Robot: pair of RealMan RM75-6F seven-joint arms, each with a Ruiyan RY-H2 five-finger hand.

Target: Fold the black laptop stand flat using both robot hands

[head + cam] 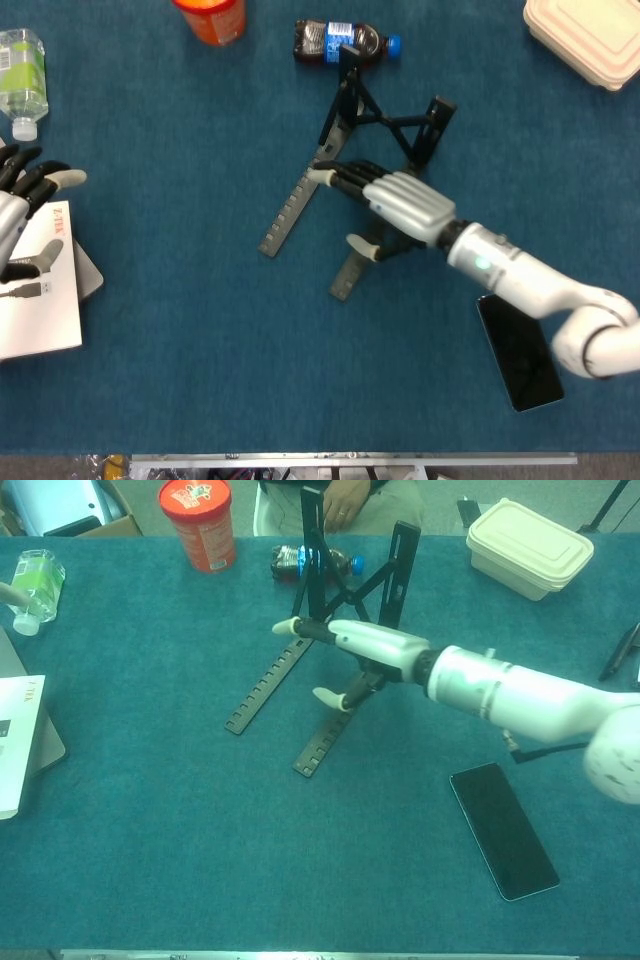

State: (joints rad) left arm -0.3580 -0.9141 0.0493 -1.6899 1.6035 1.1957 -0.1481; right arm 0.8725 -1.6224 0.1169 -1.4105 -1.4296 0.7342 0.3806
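Note:
The black laptop stand [345, 140] [335, 610] stands unfolded in the middle of the blue table, its two notched rails [292, 205] [265, 688] running toward me and its uprights raised at the far end. My right hand [385, 200] [345, 650] hovers open above the right rail, between the two rails, fingers stretched to the left and thumb hanging below. I cannot tell if it touches the stand. My left hand [22, 195] stays open at the far left edge, over a white booklet [40, 300], far from the stand.
A black phone [517, 348] [503, 828] lies at the right. A dark bottle [340, 40] lies behind the stand, an orange can [196, 522] beside it. A clear bottle [20, 75] lies far left, a beige lunch box [528, 548] far right.

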